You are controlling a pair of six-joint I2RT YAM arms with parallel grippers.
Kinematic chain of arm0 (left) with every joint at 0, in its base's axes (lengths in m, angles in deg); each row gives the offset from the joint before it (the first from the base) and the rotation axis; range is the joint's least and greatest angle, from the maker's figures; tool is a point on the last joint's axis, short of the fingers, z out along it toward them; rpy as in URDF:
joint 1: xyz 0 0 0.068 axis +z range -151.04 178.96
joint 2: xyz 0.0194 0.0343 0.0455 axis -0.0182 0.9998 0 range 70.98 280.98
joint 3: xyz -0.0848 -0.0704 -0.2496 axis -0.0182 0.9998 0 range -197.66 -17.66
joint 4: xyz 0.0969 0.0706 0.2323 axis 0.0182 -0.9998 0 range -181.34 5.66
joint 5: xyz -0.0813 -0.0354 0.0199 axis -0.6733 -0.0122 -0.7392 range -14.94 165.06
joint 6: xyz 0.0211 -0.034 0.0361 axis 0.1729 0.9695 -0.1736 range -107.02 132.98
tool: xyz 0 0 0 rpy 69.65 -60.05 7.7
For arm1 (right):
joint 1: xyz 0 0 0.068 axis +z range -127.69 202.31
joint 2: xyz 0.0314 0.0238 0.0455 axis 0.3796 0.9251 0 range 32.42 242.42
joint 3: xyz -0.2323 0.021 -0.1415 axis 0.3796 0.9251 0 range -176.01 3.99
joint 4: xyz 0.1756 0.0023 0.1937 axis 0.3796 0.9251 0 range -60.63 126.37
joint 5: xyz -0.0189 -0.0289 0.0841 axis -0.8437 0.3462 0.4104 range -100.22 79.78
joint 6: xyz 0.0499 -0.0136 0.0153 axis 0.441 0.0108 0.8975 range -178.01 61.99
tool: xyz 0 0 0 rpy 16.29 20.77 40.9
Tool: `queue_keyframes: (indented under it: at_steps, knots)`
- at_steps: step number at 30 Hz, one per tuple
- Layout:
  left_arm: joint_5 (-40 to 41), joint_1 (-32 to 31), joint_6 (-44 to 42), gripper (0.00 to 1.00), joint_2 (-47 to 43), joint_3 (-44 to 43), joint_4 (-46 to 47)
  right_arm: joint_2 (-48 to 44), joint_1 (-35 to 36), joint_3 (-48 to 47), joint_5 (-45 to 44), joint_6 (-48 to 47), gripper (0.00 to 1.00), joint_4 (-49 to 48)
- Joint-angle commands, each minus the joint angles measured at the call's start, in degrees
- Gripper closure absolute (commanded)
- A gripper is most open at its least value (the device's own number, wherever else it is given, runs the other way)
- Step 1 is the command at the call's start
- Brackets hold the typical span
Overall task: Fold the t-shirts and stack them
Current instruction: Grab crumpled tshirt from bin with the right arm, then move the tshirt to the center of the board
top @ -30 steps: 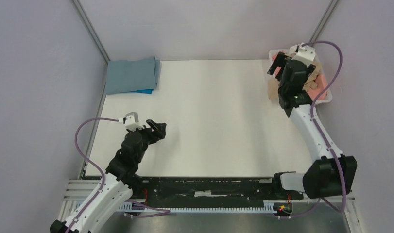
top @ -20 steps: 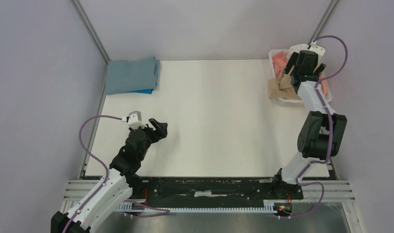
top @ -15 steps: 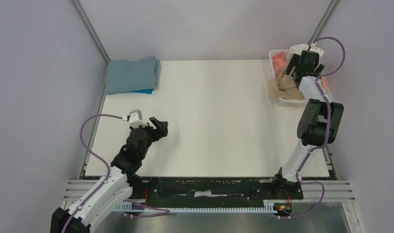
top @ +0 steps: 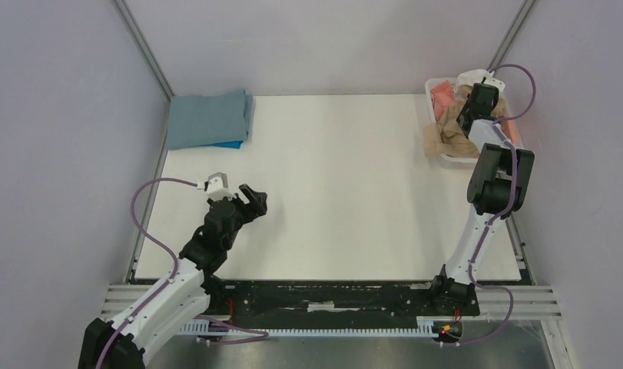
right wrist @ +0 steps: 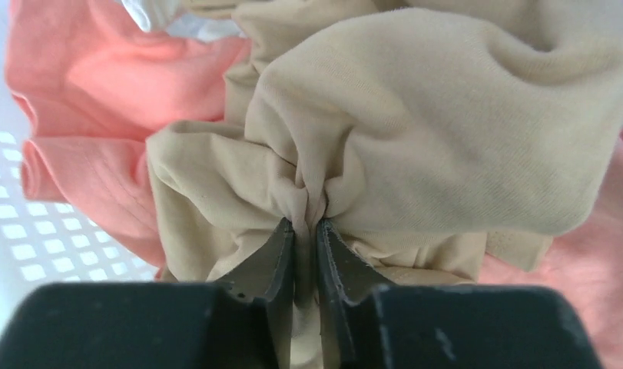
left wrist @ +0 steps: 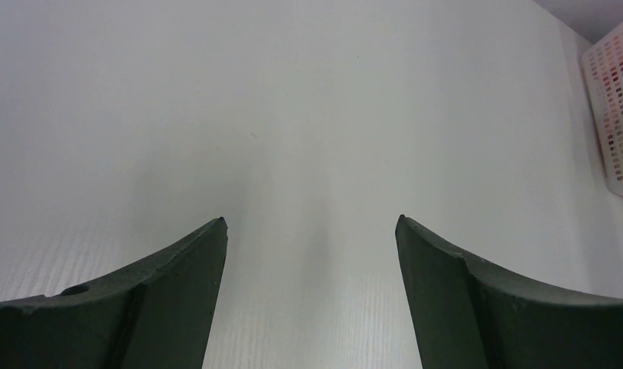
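Note:
A crumpled tan t-shirt (right wrist: 446,123) lies on a salmon-pink t-shirt (right wrist: 101,84) inside the white basket (top: 435,157) at the far right. My right gripper (right wrist: 306,224) is shut on a pinched fold of the tan t-shirt (top: 445,134), reaching down into the basket (right wrist: 16,231). The right gripper (top: 477,100) shows from above over the basket. A folded grey-blue t-shirt (top: 208,117) rests on a bright blue t-shirt (top: 227,144) at the far left corner. My left gripper (top: 254,201) hovers open over bare table (left wrist: 308,115), nothing between its fingers (left wrist: 177,277).
The white table (top: 339,184) spreads between the folded stack and the basket. Grey walls and metal posts close in the back and sides. The basket's perforated wall (left wrist: 615,100) shows at the right edge of the left wrist view.
The right arm has stretched out into the basket and its gripper has shut on the tan t-shirt. The left arm has barely moved.

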Motion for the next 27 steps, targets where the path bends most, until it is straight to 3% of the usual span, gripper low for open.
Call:
queue_keyframes:
  at_steps: [1, 7, 15, 21, 27]
  knots:
    - [1.82, 0.04, -1.11, 0.14, 0.54, -1.0, 3.24, -1.16, -1.0, -2.31, 3.3, -0.07, 0.98, -5.37]
    - [1.92, 0.04, -1.11, 0.14, 0.53, -0.99, 3.27, -9.1, -0.94, -0.6, 4.87, -2.77, 1.0, -5.92]
    - [0.68, 0.03, -0.74, 0.14, 0.71, -1.22, 3.31, -27.08, 0.78, 2.1, 10.99, -5.63, 1.0, -10.19]
    - [-2.7, 0.04, 0.79, 0.14, -0.83, -1.95, 1.06, -38.23, 8.8, -1.76, 18.31, -3.77, 1.0, -12.09]
    - [-5.1, 0.04, 4.18, 0.14, -5.7, -3.23, -6.3, -46.88, 24.3, 2.13, 27.75, -0.43, 1.0, -16.06]
